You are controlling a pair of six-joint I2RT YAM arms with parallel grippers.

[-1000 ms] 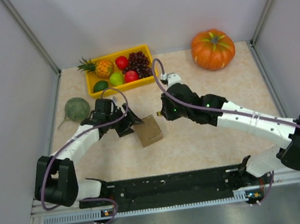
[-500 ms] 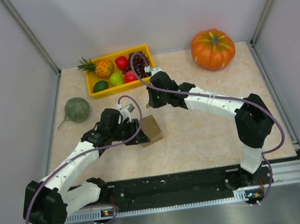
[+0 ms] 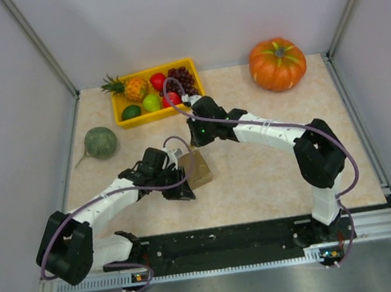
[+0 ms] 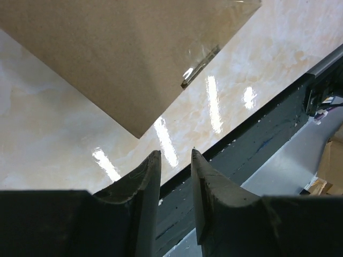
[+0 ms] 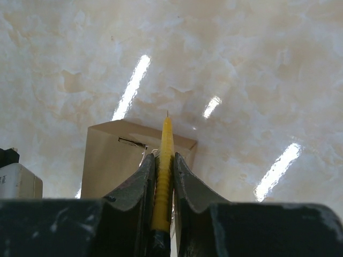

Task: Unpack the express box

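Note:
The express box (image 3: 196, 169), small, flat and brown, lies closed on the table between the two arms. It also shows in the left wrist view (image 4: 123, 48) and in the right wrist view (image 5: 115, 160). My left gripper (image 3: 182, 191) is at the box's near left corner; in the left wrist view (image 4: 176, 155) its jaws stand a little apart with nothing between them. My right gripper (image 3: 194, 142) is at the box's far edge. In the right wrist view (image 5: 162, 156) it is shut on a thin yellow ridged blade (image 5: 166, 139) that points over the box's edge.
A yellow tray (image 3: 121, 116) of fruit stands at the back left. An orange pumpkin (image 3: 277, 63) is at the back right. A green melon (image 3: 100, 142) lies at the left. A black rail (image 3: 230, 241) runs along the near table edge.
My left gripper has swung from the box's left side round to its near left corner. My right gripper has moved left to the box's far edge. The box has barely moved.

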